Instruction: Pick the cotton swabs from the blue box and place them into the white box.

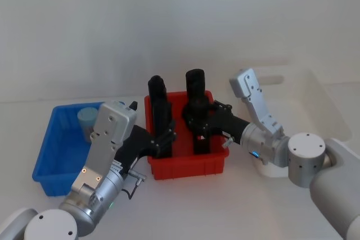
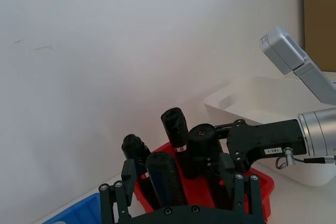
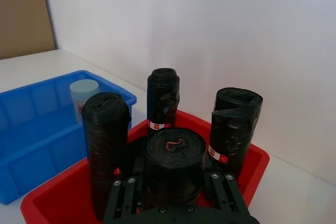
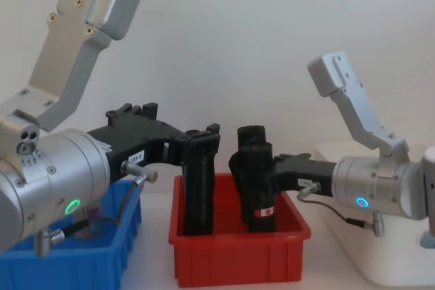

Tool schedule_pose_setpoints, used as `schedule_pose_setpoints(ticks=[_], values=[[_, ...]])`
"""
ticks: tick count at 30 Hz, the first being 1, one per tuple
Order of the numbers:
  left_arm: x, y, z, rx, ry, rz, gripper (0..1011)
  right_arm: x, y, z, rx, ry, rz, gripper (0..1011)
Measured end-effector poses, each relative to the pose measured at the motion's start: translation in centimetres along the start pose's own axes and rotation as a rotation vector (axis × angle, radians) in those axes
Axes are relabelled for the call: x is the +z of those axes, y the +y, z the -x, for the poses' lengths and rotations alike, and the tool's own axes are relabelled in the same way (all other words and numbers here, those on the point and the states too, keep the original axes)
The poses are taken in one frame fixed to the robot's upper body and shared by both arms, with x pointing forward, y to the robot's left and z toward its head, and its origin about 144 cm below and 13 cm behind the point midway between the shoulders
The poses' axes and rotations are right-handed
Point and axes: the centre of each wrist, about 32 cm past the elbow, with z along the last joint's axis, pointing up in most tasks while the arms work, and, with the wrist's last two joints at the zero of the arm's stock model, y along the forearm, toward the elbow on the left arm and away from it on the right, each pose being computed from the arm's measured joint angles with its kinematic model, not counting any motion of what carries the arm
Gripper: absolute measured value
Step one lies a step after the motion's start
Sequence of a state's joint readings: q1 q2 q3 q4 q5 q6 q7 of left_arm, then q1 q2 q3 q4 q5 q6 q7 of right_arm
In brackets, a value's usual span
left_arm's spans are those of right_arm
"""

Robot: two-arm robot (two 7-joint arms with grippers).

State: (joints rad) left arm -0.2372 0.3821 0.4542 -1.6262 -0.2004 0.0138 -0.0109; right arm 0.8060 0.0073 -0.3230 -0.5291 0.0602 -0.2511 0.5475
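You had almost no elbow room here: both grippers were crowded over the low red plastic bin [image 1: 188, 167] at centre frame in the head view. Your left gripper [image 1: 167, 137] reached in from the lower left with its jaws open at a tall black roll [image 4: 201, 181]. Your right gripper [image 1: 198, 125] came in from the right, closing on another black roll [image 4: 255, 178]. Both forearms were held about level, with the wrists angled toward the red bin.

The cotton swabs jar with its pale blue lid [image 1: 88, 122] sat untouched in the far corner of the low blue plastic bin [image 1: 48, 164], left of frame, with bare floor around it. The big white plastic tub [image 1: 315, 96] sat at the right, behind your right arm. Everything stood on a white table [image 1: 185, 206] against a plain white wall [image 1: 169, 21].
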Motion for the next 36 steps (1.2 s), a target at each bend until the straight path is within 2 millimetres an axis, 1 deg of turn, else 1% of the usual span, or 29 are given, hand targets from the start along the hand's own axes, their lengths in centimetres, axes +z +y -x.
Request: schedule_pose_setpoints(ticks=[2,3,5,7,13,21,24,25,27,31,36], values=[[0.0,0.0,0.0,0.000,0.000,0.000,1004,0.0,0.2,-0.1,0.007,0.005,-0.002,589],[0.0,0.0,0.0,0.000,0.000,0.000,1004,0.0,0.3,-0.1,0.010,0.007,-0.003,589],[0.0,0.0,0.0,0.000,0.000,0.000,1004,0.1,0.4,-0.1,0.015,0.011,-0.010,533],[0.0,0.0,0.0,0.000,0.000,0.000,1004,0.2,0.5,-0.1,0.017,0.013,-0.015,517],[0.0,0.0,0.0,0.000,0.000,0.000,1004,0.9,0.4,-0.2,0.020,0.017,-0.053,487],[0.0,0.0,0.0,0.000,0.000,0.000,1004,2.9,-0.6,0.0,0.008,0.007,-0.133,464],[0.0,0.0,0.0,0.000,0.000,0.000,1004,4.1,-1.4,0.1,-0.008,-0.003,-0.173,464],[0.0,0.0,0.0,0.000,0.000,0.000,1004,4.1,-1.4,0.1,-0.008,-0.003,-0.173,464],[0.0,0.0,0.0,0.000,0.000,0.000,1004,4.8,-1.9,0.2,-0.021,-0.007,-0.191,464],[0.0,0.0,0.0,0.000,0.000,0.000,1004,6.1,-3.2,0.5,-0.059,-0.023,-0.222,464],[0.0,0.0,0.0,0.000,0.000,0.000,1004,7.2,-4.6,0.8,-0.112,-0.040,-0.241,464]])
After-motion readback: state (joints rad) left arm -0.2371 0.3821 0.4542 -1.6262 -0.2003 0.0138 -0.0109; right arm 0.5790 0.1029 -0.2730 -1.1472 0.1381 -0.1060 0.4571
